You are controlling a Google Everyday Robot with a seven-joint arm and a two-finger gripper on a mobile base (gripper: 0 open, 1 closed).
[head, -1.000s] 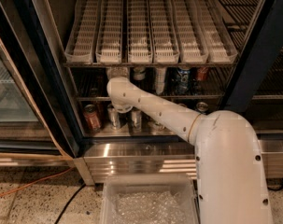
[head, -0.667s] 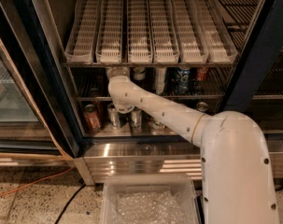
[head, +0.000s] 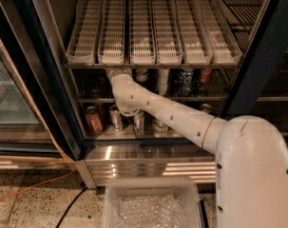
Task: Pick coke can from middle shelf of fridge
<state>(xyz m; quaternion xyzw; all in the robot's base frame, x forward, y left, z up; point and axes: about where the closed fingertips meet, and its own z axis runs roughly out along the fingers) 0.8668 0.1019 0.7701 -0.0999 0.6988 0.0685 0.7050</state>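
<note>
Coke can [head: 205, 75] on middle shelf [head: 90, 93], well right of gripper [head: 117, 72]; grip state indiscernible.

I see the arm [head: 162, 113] covered by a smooth white shell, like plastic, with a soft shine. Its hand is hidden up behind the white rack [head: 153, 32], which is matt slotted plastic. The middle shelf [head: 91, 99] is thin dark metal wire. The coke can [head: 206, 75] is glossy red metal. The fridge [head: 148, 159] has a ribbed stainless steel base, bright and reflecting. The floor [head: 24, 205] looks like smooth speckled stone.
</note>
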